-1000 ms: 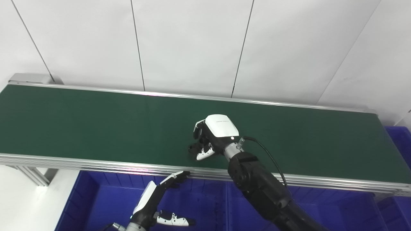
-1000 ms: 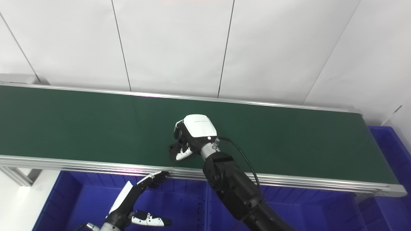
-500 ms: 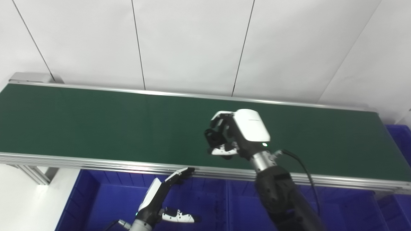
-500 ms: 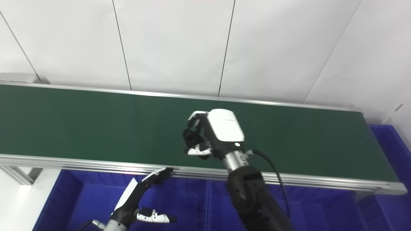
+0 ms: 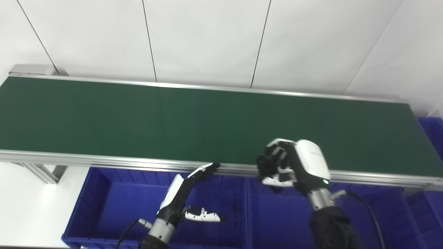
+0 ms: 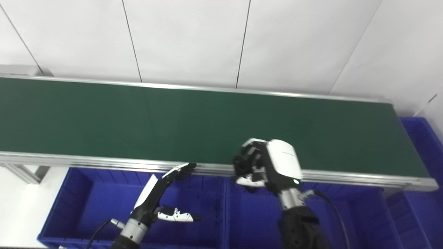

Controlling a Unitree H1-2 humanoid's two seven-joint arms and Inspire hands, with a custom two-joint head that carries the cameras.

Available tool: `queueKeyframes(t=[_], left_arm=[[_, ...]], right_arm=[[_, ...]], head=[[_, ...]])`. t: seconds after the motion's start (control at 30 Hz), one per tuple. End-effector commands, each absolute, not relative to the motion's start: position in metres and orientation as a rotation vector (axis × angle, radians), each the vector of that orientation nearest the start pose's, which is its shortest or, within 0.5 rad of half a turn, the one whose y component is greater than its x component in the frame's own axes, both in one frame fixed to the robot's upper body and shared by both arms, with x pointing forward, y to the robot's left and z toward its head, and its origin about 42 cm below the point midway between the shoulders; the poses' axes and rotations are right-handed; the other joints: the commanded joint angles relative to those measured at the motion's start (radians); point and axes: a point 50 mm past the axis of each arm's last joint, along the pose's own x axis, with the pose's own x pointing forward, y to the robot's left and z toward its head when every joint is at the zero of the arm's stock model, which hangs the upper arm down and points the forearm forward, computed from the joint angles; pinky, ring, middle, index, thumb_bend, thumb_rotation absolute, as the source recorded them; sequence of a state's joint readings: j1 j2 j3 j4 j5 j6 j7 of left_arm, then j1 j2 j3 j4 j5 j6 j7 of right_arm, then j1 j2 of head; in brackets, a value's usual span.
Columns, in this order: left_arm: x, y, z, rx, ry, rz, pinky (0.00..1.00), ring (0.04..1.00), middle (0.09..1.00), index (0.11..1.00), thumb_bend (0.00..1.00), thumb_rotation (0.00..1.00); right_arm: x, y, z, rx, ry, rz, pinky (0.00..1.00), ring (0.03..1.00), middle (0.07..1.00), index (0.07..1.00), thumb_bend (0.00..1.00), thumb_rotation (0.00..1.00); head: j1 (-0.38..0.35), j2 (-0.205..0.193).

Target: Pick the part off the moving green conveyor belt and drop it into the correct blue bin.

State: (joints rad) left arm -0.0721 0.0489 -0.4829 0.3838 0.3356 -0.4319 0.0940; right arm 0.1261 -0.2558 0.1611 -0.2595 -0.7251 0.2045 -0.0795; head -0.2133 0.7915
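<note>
Holding dark part (image 5: 265, 165) clamped in right hand (image 5: 294, 167), off conveyor belt (image 5: 138, 117), hovering w/ blue bin (image 5: 277, 221) below; drop pending. Left hand (image 5: 187, 204) idling, fingers spread.

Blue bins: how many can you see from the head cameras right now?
3: one bin under the left hand, a middle bin below the right hand, and one bin past the belt's right end. More may be out of frame.

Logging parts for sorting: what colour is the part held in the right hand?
Black; the part shows best in the left eye view, gripped in the right hand.
</note>
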Motion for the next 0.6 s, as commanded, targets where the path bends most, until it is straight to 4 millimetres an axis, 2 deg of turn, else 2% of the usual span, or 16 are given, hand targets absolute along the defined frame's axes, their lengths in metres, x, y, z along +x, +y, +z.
queueKeyframes(t=[0.0,0.23,0.3,0.33,0.37,0.4,0.47,0.5,0.57], left_arm=[[0.265,0.090,0.048,0.332,-0.249,-0.528,0.79,0.826,0.836,0.829,0.69,0.20],[0.265,0.087,0.053,0.330,-0.249,-0.529,0.79,0.833,0.843,0.832,0.69,0.21],[0.265,0.086,0.053,0.327,-0.258,-0.526,0.79,0.829,0.840,0.829,0.69,0.21],[0.265,0.086,0.053,0.326,-0.257,-0.525,0.78,0.828,0.838,0.827,0.69,0.21],[0.265,0.086,0.054,0.325,-0.255,-0.525,0.78,0.829,0.839,0.827,0.69,0.21],[0.264,0.086,0.055,0.326,-0.252,-0.526,0.79,0.831,0.841,0.830,0.69,0.22],[0.264,0.087,0.055,0.325,-0.249,-0.527,0.79,0.833,0.843,0.832,0.69,0.23],[0.264,0.087,0.056,0.325,-0.247,-0.528,0.79,0.834,0.843,0.832,0.69,0.22],[0.263,0.088,0.057,0.326,-0.246,-0.527,0.79,0.837,0.845,0.833,0.68,0.21]], right_arm=[[0.232,-0.266,0.133,-0.936,-0.084,-0.099,0.19,0.278,0.434,0.519,0.52,0.00],[0.213,-0.288,0.105,-0.909,0.017,-0.156,0.18,0.261,0.400,0.517,0.52,0.00],[0.208,-0.291,0.096,-0.906,0.059,-0.155,0.17,0.251,0.458,0.491,0.52,0.00],[0.206,-0.292,0.091,-0.902,0.093,-0.138,0.23,0.324,0.441,0.500,0.52,0.00],[0.204,-0.292,0.087,-0.898,0.121,-0.117,0.34,0.441,0.507,0.497,0.52,0.02],[0.201,-0.291,0.083,-0.890,0.139,-0.093,0.49,0.595,0.654,0.497,0.51,0.09],[0.197,-0.287,0.078,-0.870,0.153,-0.062,0.58,0.672,0.721,0.498,0.51,0.12],[0.195,-0.283,0.076,-0.862,0.162,-0.055,0.64,0.733,0.777,0.655,0.58,0.11],[0.192,-0.276,0.073,-0.829,0.172,-0.044,0.67,0.776,0.819,0.761,0.61,0.15]], head=[[0.000,0.013],[0.006,0.031],[0.015,0.035],[0.015,0.036],[0.016,0.038],[0.016,0.039],[0.018,0.042],[0.018,0.043],[0.025,0.048]])
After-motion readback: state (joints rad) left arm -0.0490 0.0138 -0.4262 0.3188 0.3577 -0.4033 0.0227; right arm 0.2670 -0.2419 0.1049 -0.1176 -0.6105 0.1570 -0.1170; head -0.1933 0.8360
